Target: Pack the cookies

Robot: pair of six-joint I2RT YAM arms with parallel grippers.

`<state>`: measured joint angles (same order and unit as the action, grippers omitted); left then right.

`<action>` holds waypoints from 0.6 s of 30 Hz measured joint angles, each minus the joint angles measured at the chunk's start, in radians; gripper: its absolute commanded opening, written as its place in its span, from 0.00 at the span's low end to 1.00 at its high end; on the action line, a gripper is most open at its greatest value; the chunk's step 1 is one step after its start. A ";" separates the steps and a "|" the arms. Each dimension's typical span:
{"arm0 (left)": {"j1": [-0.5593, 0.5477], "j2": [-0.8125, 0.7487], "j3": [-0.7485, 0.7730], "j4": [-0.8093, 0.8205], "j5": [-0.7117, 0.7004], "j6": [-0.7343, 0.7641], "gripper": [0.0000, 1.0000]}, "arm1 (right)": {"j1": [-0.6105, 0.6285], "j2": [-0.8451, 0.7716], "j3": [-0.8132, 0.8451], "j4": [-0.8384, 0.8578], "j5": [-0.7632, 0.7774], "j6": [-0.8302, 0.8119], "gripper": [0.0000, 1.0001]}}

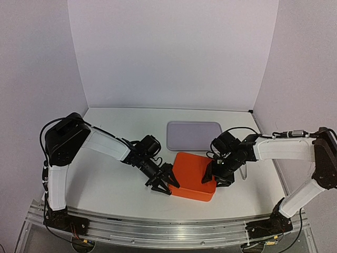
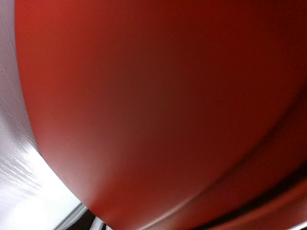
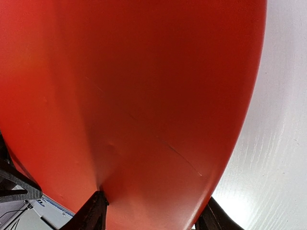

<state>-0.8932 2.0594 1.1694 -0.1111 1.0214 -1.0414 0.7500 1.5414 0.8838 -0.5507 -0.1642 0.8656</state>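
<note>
White table, orange box lay between my grippers: left gripper at its left near corner, right gripper at its right side, both equally close. Right fingers straddled box. Could not tell whether either had clamped. Cookies not seen.

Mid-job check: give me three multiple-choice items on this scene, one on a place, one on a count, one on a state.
1. The grey tray lies: A) beyond the orange box, B) between the arm bases, C) under the left arm.
2. Grippers at the box: A) none, B) one, C) two.
3. The box's top shows: A) cookies, B) plain closed orange, C) a paper cup.

Answers: 1 A, it lies farther back in the top view. 2 C, the left gripper and right gripper meet opposite sides. 3 B, no contents show.
</note>
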 measured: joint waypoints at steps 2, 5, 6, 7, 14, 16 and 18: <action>0.011 0.005 -0.003 0.009 0.047 0.000 0.28 | -0.004 0.007 0.006 -0.005 -0.002 0.000 0.55; 0.023 0.022 -0.013 0.051 0.109 0.002 0.23 | -0.011 0.018 0.015 -0.013 -0.005 0.000 0.53; 0.027 0.028 -0.015 0.066 0.119 0.003 0.21 | -0.012 0.023 0.020 -0.017 -0.007 0.000 0.53; 0.030 0.034 -0.019 0.084 0.130 0.003 0.20 | -0.014 0.032 0.025 -0.022 -0.009 0.001 0.53; 0.048 0.065 -0.056 0.226 0.197 -0.010 0.24 | -0.027 0.057 0.045 -0.048 -0.029 0.000 0.52; 0.050 0.067 -0.064 0.255 0.204 -0.014 0.29 | -0.027 0.055 0.045 -0.049 -0.028 -0.001 0.56; 0.050 0.063 -0.065 0.260 0.198 -0.012 0.35 | -0.027 0.047 0.044 -0.046 -0.024 -0.004 0.60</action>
<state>-0.8429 2.1228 1.1040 0.1489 1.2191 -1.0536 0.7231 1.5884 0.9280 -0.5971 -0.1881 0.8612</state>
